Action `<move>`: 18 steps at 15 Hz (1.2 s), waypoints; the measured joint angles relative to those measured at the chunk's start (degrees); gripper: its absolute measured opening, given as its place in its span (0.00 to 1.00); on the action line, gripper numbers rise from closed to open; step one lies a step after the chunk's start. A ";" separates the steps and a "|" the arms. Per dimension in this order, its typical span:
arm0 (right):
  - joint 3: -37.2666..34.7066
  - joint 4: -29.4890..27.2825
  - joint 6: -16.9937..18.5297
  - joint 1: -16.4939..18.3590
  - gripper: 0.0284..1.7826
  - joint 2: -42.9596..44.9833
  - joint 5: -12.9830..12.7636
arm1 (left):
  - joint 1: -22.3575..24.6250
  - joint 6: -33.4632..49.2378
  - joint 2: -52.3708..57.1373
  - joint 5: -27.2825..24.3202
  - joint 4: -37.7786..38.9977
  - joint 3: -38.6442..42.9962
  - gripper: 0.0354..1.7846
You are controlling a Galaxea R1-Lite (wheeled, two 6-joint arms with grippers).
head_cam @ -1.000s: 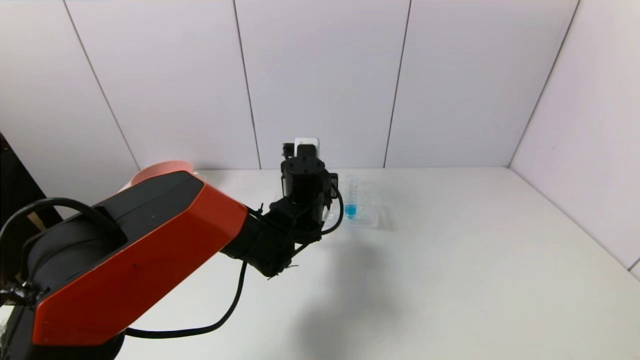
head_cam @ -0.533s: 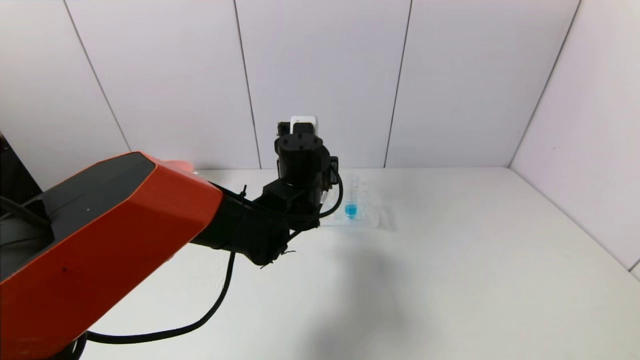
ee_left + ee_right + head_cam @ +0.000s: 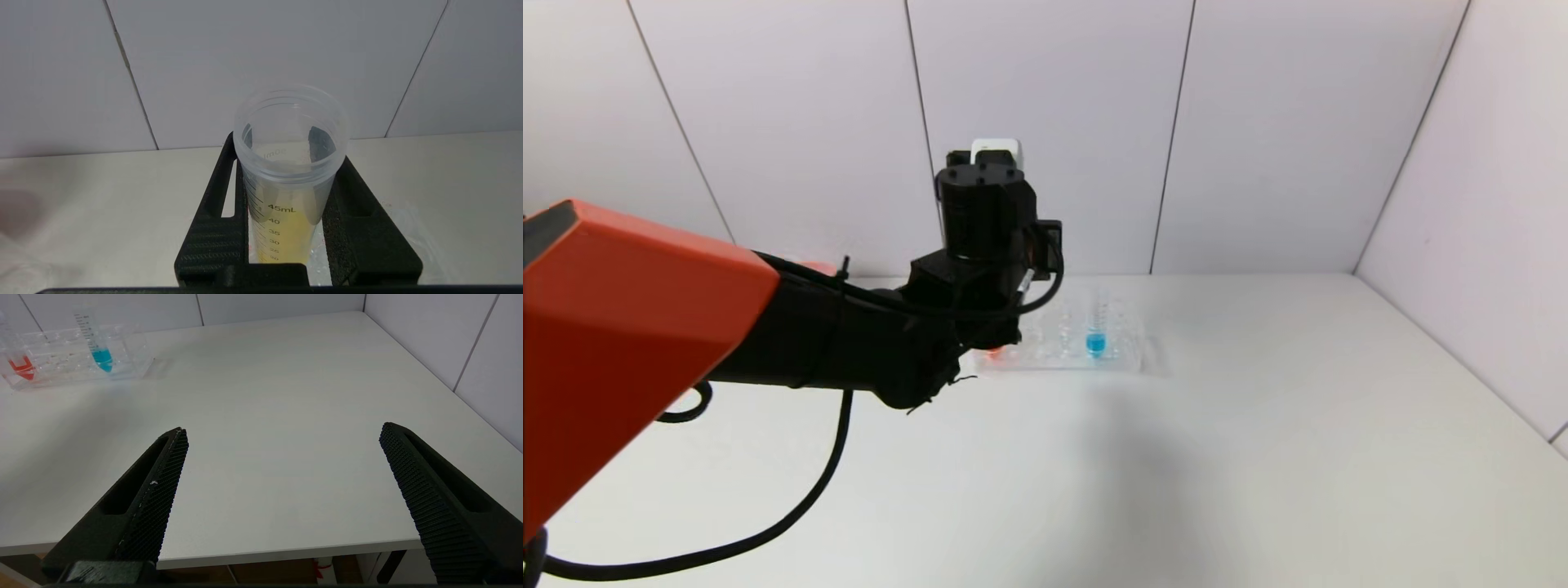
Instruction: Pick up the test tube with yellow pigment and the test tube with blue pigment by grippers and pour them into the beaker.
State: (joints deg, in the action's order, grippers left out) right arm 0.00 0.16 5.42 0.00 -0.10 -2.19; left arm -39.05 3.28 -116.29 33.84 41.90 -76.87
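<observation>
Left gripper (image 3: 286, 228): clamped on clear graduated yellow-liquid test tube (image 3: 286, 179), raised above clear many-holed rack (image 3: 1062, 347) | clear blue-liquid test tube (image 3: 1096, 322): upright in rack | right gripper (image 3: 282, 473): spread wide, well apart from rack.

Clear rack (image 3: 1062, 353) holds red-liquid tube (image 3: 20, 361); apparently pink bowl (image 3: 818, 267) to its left.

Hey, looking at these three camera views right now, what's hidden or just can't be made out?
- Beaker: can't be made out for certain in the views, so where it stands cannot be told.
- Left hand: head view shows only the wrist from behind; its grip on the test tube with yellow pigment shows only in the left wrist view.
- Red tube: head view, mostly behind the left arm.
- Right hand: absent from the head view.
</observation>
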 joint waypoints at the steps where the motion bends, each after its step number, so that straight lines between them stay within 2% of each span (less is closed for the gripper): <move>1: 0.00 0.00 -0.02 0.00 0.96 0.00 0.00 | 1.38 0.02 1.54 -0.24 -1.16 0.52 0.28; 7: 0.00 0.00 0.00 0.00 0.96 0.00 0.00 | 10.80 0.20 10.69 -7.17 -7.40 3.67 0.28; 13: 0.00 0.00 -0.02 0.00 0.96 0.00 0.00 | 25.47 0.11 17.83 -19.02 -12.47 8.61 0.28; 18: 0.00 0.00 -0.02 0.00 0.96 0.00 0.00 | 34.15 0.00 19.82 -26.14 -13.15 11.86 0.28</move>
State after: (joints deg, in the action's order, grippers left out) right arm 0.00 0.16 5.40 0.00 -0.10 -2.19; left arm -4.90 3.28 -96.46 7.70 28.75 -65.01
